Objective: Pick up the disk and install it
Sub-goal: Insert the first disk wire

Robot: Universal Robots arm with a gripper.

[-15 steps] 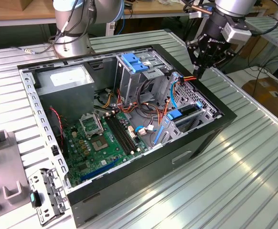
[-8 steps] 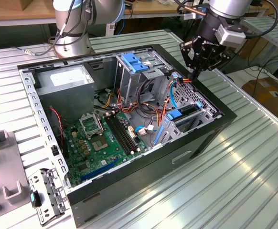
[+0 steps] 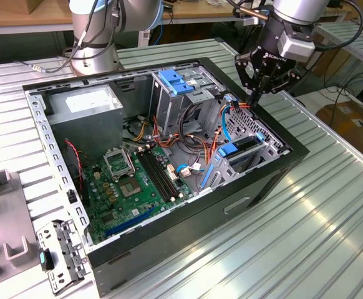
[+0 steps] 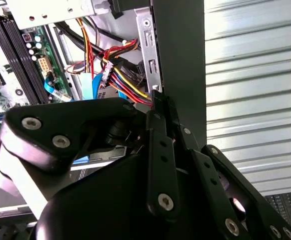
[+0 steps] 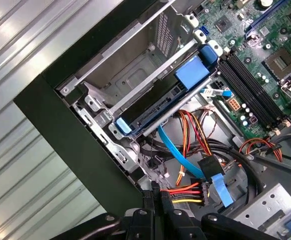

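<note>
The disk (image 3: 239,148) sits in the low drive cage at the front corner of the open computer case (image 3: 275,180), its blue rails showing. In the first wrist view the disk (image 5: 158,106) lies slotted edge-on in the metal bay, with a blue tab at each end. My gripper (image 3: 254,101) hangs just above the case's rim at the exterior view's right, behind the disk, fingers together and pointing down. In both wrist views the fingertips (image 5: 158,196) (image 4: 159,102) stand closed on a bundle of red, yellow and black wires (image 5: 188,190).
A tall metal cage with a blue bracket (image 3: 176,81) rises mid-case. The motherboard (image 3: 135,180) and power supply (image 3: 85,103) lie at the exterior view's left. Blue and orange cables (image 3: 225,124) cross near the gripper. Another arm's base (image 3: 94,43) stands behind the case.
</note>
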